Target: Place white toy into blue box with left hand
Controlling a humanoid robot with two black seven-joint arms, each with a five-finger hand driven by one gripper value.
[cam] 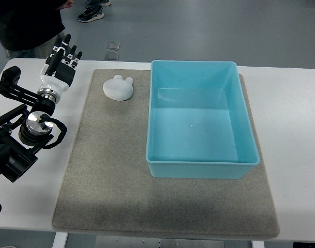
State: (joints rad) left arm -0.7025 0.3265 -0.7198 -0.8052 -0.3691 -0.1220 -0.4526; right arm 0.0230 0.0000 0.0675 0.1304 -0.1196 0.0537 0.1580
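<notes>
1. White toy (118, 87) lies at the upper left of the grey mat (110, 175), just left of the blue box (201, 168) wall, not touching it.
2. Left hand (62, 61) is at the upper left of the frame, over bare white table (291, 119), left of the mat edge; fingers extended and relaxed, holding nothing.
3. Open gap between hand and toy; a strip of mat lies between them.
4. Box is open on top, inside bare; it fills the mat's right half.
5. Lower half of the mat is bare.
6. Left arm is cut off at the left edge; joints dark, hard to read.
7. Person (28, 23) is at the top left, cropped by the frame; shoes (92, 12) are at the top edge.
</notes>
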